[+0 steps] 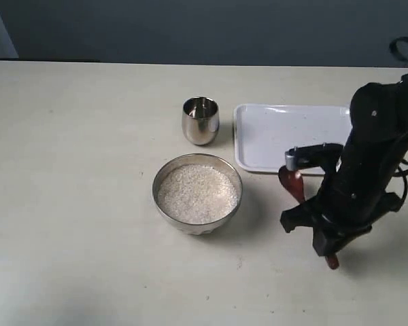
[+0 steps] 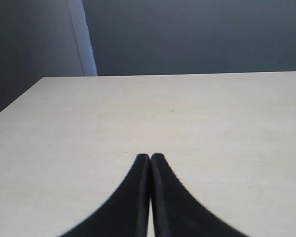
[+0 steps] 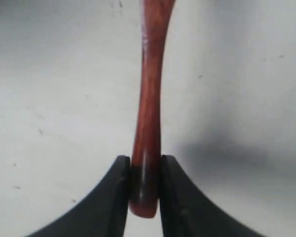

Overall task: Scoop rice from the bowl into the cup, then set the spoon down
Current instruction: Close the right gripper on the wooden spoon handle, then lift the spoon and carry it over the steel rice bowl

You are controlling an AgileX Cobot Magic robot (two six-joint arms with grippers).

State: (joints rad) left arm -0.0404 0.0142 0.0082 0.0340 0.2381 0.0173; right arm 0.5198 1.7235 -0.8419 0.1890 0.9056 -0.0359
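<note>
One spoon [image 1: 292, 182] is being pinched by its thin handle, close to the handle's tip, between the two fingers of the right gripper [image 3: 145, 163]. The handle's end is poking out just past the fingers, and the rest is running away from them toward the oval scoop. In the exterior view the scoop is showing just beside the near edge of the one white tray [image 1: 279, 132], while the right arm's dark body is hiding the middle of the handle. Whether the scoop is touching the table [image 1: 68, 176] cannot be told.

One wide steel bowl [image 1: 183, 225] is sitting to the left of the spoon, apart from it, and is holding a pale heap of rice [image 1: 198, 193]. One small steel cup [image 1: 200, 121] is standing upright just behind the bowl and just beside the tray's left edge. Nothing is standing between the spoon and the bowl.

The left gripper [image 2: 150, 157] is hanging over bare table with its fingers pressed together and nothing between them.
</note>
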